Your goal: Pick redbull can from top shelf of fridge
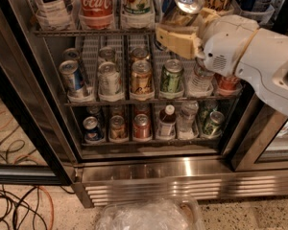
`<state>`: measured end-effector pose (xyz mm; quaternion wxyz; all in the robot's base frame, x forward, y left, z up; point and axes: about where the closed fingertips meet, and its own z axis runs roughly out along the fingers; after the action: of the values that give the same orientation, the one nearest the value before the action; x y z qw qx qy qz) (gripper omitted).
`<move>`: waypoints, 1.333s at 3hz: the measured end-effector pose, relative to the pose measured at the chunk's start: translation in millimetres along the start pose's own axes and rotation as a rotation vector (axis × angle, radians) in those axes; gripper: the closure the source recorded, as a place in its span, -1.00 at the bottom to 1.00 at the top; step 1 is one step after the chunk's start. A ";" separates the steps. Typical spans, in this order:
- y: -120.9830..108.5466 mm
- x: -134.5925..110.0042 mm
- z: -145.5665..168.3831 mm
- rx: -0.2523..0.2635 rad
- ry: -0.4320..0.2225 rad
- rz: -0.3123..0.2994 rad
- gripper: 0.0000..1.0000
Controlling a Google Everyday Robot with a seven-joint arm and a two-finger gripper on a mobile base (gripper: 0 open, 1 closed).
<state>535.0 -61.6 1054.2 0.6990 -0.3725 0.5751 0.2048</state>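
My gripper [183, 22] is at the top middle of the view, in front of the fridge's [149, 176] top shelf [62, 32]. Its beige fingers [176, 35] are shut on the redbull can [187, 0], a slim can tilted so that its silver lid faces the camera. The can is held clear of the rack; its body is mostly hidden behind the fingers. The white arm [252, 56] comes in from the right. On the top shelf stand drinks, among them a Coca-Cola can [95, 4] and a tea bottle [52, 4].
The middle rack [134, 101] holds short cans and a water bottle [199, 78]. The lower rack [149, 139] holds cans and small bottles. A black door frame [24, 104] is on the left. Cables [14, 205] lie on the floor. A clear plastic bin [149, 215] sits at the bottom.
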 end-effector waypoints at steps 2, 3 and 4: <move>25.1 16.3 -7.6 -0.049 0.036 0.045 1.00; 53.1 23.5 -25.1 -0.031 0.032 0.087 1.00; 53.2 23.5 -25.1 -0.031 0.032 0.087 1.00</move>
<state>486.7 -50.0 1015.0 0.6741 -0.3613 0.5986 0.2380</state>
